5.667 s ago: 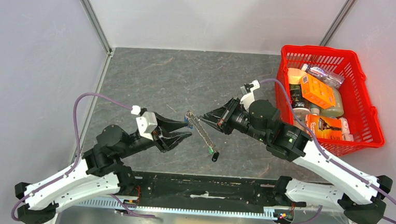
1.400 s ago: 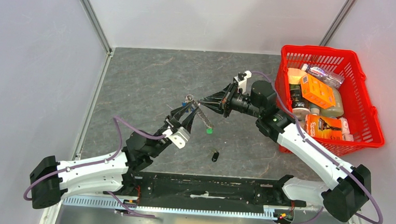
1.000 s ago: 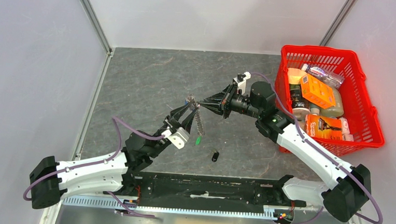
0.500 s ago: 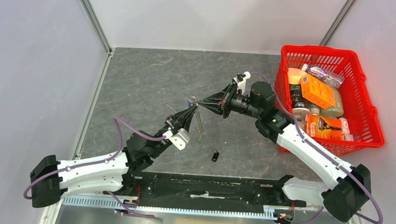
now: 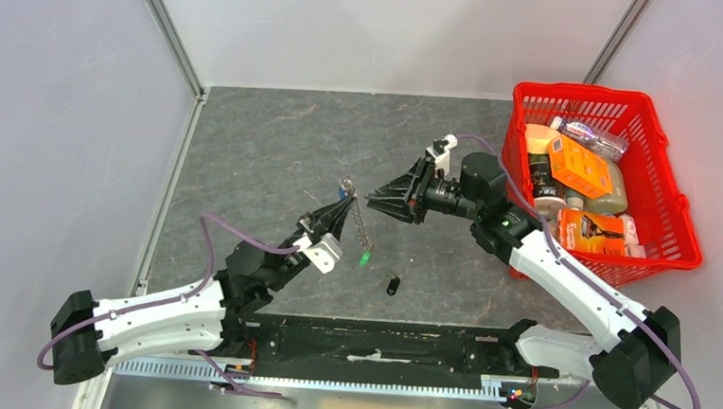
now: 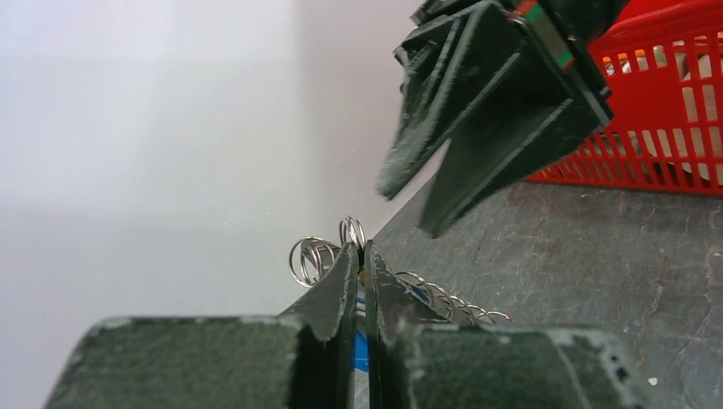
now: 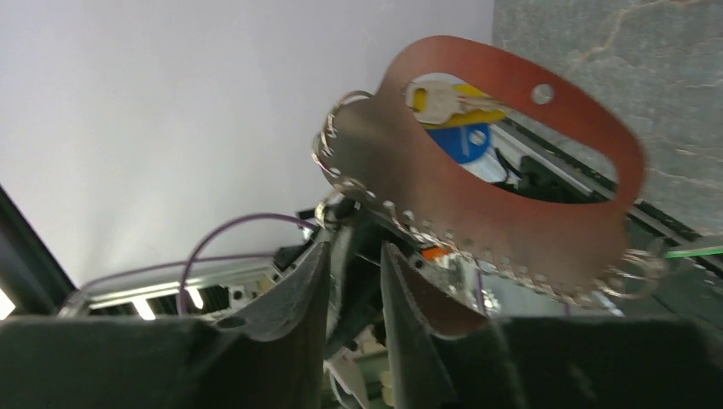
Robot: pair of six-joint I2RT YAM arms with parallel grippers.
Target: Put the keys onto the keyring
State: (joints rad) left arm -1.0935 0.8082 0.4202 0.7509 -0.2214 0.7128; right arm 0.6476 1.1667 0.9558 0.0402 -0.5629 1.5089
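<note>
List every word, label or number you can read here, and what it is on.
None can be read.
Labels on the orange cardboard box and the orange packet in the red plastic basket: too small, blurred.
Silver key with yellow cap: no legible stamp.

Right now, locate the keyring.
Top view, table centre: the keyring hangs from the shut left claw, green tag dangling, the open right claw just right of it.

Robot lab cell — white panel walls (image 5: 61, 101), alu. frame (image 5: 166, 29), arms (image 5: 157, 315) bolted to bench (image 5: 277, 133).
</note>
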